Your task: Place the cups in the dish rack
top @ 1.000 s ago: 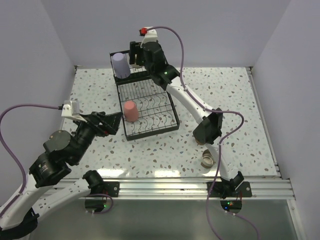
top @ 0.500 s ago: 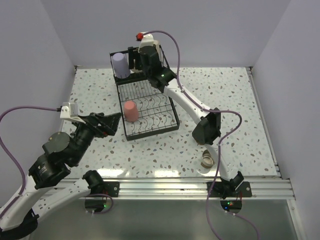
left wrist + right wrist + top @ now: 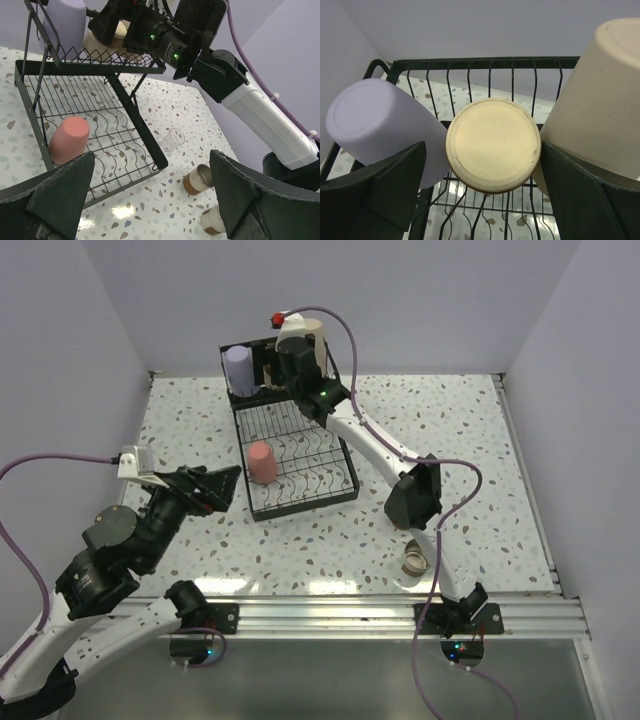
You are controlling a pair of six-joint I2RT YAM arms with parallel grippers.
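Note:
The black dish rack stands mid-table. A lavender cup sits in its raised upper basket and a red-pink cup in the lower tray. My right gripper hovers over the upper basket, open. Its fingers flank an upturned short tan cup, which sits between the lavender cup and a tall beige cup. My left gripper is open and empty, high beside the rack's near left corner. A clear glass and two tan-and-metallic cups lie on the table.
A tan cup lies by the right arm's base near the front edge. The right arm's elbow hangs over the table just right of the rack. Walls close off the back and both sides.
The right gripper's jaws have opened, letting go of the short tan cup in the upper basket. Its wrist shifted slightly down. The left arm barely moved.

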